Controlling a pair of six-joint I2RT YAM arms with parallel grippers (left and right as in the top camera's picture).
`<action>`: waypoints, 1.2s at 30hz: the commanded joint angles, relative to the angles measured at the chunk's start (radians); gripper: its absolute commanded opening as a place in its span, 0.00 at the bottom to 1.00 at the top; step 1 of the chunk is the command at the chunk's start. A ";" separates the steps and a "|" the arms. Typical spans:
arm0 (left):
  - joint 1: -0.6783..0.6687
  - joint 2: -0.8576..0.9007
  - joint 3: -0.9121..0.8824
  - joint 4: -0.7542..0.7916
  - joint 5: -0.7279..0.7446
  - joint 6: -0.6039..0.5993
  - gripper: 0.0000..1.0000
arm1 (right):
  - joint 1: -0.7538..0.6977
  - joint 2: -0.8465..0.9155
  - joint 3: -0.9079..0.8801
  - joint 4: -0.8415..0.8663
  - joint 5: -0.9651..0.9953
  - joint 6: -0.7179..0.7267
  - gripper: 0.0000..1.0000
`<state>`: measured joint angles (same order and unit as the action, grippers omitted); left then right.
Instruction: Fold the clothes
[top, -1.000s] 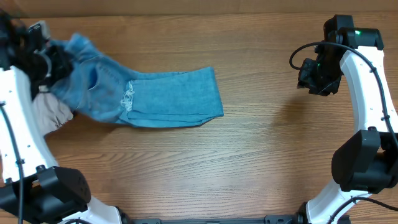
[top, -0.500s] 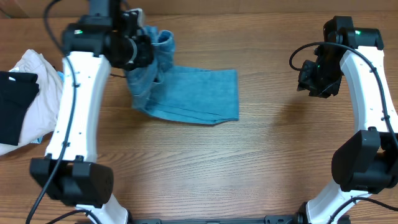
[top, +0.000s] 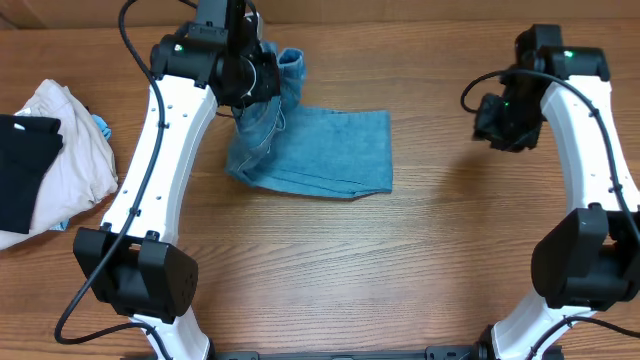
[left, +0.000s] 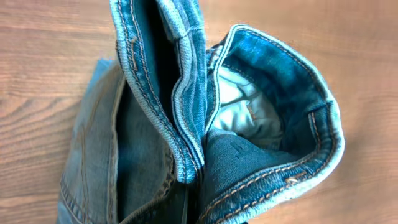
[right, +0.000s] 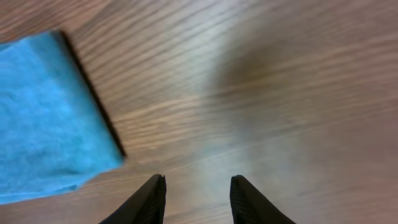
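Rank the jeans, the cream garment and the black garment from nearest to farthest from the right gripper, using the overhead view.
From the right gripper:
1. jeans, just left of centre.
2. cream garment, at the far left edge.
3. black garment, lying on the cream one, farther left still.

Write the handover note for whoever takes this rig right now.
Left pincer: shut on the waistband of the light-blue denim jeans, holding that end up above the wooden table.
Right pincer: open, empty, over bare wood right of the jeans.
Jeans: legs flat at table centre, waist end bunched and raised. Cream garment and black garment lie piled at the left edge.
Done: jeans gripped; legs look layered.
Left: lay the waist down and fold.
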<state>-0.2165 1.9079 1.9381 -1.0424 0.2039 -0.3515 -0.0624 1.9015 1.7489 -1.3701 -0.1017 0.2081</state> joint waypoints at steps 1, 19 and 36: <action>-0.017 0.001 0.028 0.047 0.007 -0.079 0.04 | 0.057 0.030 -0.076 0.063 -0.077 -0.035 0.36; -0.068 0.002 0.028 0.078 -0.001 -0.084 0.04 | 0.281 0.286 -0.193 0.371 -0.099 0.049 0.35; -0.167 0.002 0.027 0.131 -0.021 -0.209 0.04 | 0.297 0.333 -0.193 0.371 -0.165 0.046 0.34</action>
<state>-0.3531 1.9106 1.9381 -0.9234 0.1627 -0.4973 0.2092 2.1632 1.5776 -1.0058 -0.2192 0.2504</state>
